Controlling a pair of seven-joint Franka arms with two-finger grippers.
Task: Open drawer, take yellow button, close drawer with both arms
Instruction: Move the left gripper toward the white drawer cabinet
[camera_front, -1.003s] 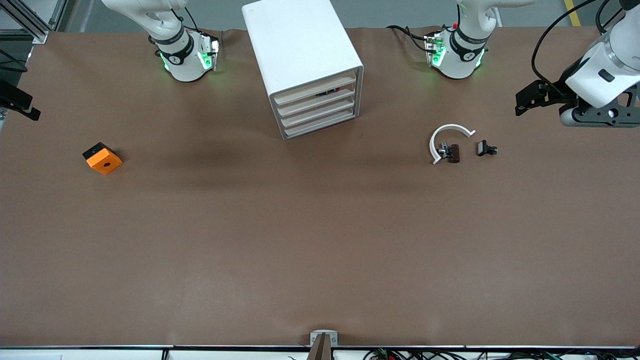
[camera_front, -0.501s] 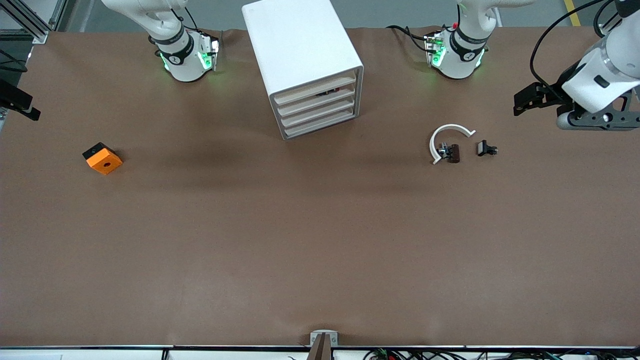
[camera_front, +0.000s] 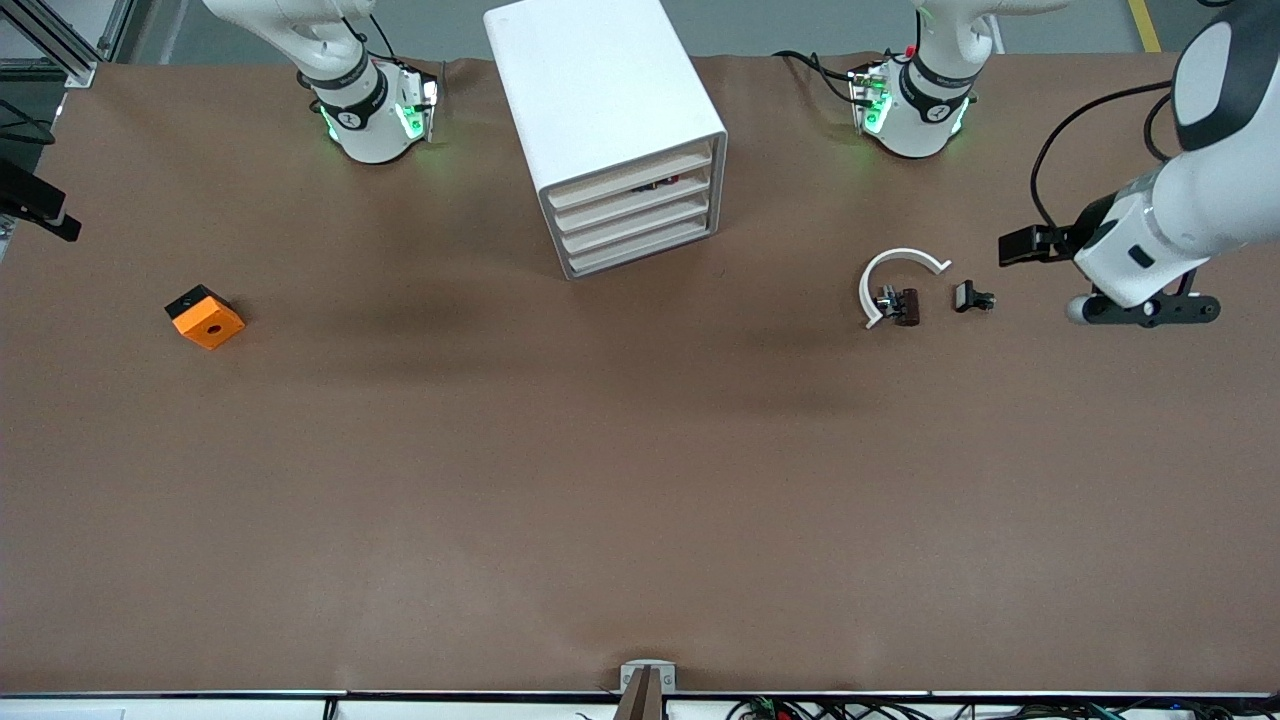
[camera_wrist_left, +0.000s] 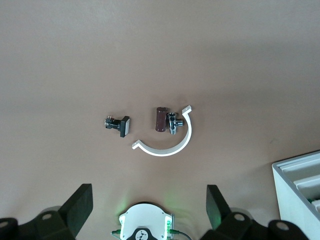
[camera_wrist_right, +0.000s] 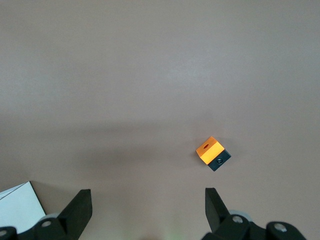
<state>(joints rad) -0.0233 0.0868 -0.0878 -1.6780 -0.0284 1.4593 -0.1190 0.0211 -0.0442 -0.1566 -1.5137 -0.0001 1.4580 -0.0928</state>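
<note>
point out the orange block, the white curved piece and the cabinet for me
orange block (camera_front: 207, 325): front view, on its orange top face beside the round hole.
white curved piece (camera_wrist_left: 172, 149): left wrist view, on the middle of the arc.
cabinet (camera_front: 590, 85): front view, on its plain white top panel.

An orange block (camera_front: 205, 317) with a round hole lay on the brown table (camera_front: 620, 480) toward the right arm's end. Toward the left arm's end, a white curved strip (camera_front: 890, 275) touched a small dark brown piece (camera_front: 905, 306), with a black clip (camera_front: 971, 297) just beside them.
</note>
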